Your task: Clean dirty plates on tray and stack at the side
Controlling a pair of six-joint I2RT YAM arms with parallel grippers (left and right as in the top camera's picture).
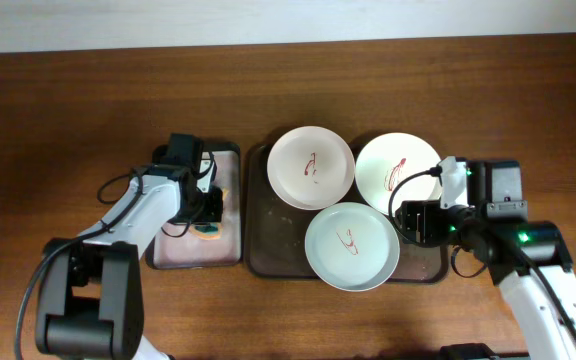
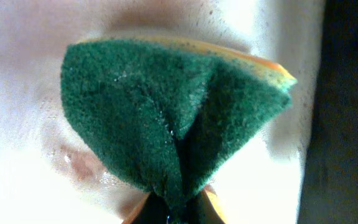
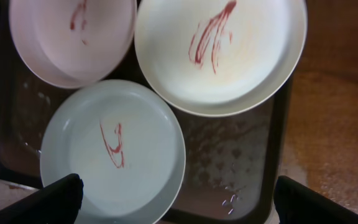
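Sponge [image 2: 166, 118]: its green scouring face fills the left wrist view, creased into a deep fold, with a yellow backing along the upper edge.
Left gripper [image 1: 208, 220]: its fingertips show at the bottom edge of its own view. Judging by the fold, it is clamped on the sponge, low over the small tray [image 1: 183, 252] with the pale pink inside.
Right gripper [image 3: 179, 205]: fingertips spread wide apart, holding nothing, at the right end of the tray [image 1: 258, 240].
Dirty plates: all three sit on the tray, each with a red smear. They are the far-left plate [image 1: 311, 167], the far-right plate [image 1: 398, 175] and the near plate [image 1: 352, 246], whose rim overlaps the other two.
Deciding relation: the plates lie to the right of the sponge, across both tray rims, and the far-left plate is nearest to it. The right gripper is just beside the near and far-right plates.
Next move, as a judgement: carry the sponge rightward to a smear while the free gripper steadies a plate.
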